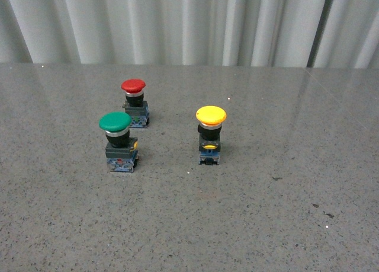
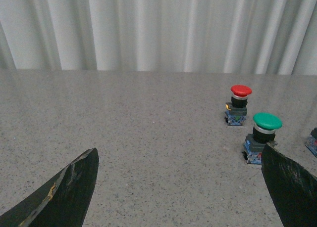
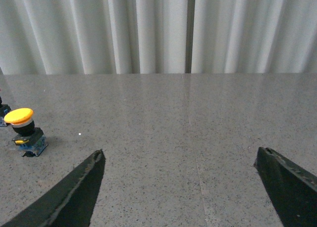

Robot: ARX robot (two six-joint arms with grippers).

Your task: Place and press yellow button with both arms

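Note:
The yellow button (image 1: 211, 131) stands upright near the middle of the grey table, with a yellow mushroom cap, black body and blue base. The right wrist view also shows the yellow button (image 3: 24, 130), far off to one side of the fingers. My right gripper (image 3: 181, 155) is open over bare table, holding nothing. My left gripper (image 2: 181, 153) is open too, with bare table between its fingers; one finger (image 2: 290, 185) sits just in front of a green button (image 2: 261, 135). In the left wrist view only a sliver of the yellow button's base (image 2: 312, 142) shows at the frame edge. Neither arm appears in the front view.
A green-capped button (image 1: 118, 140) stands left of the yellow one, and a red-capped button (image 1: 135, 102) behind it; the red one (image 2: 238, 104) also shows in the left wrist view. A pale pleated curtain (image 1: 189, 23) closes the far table edge.

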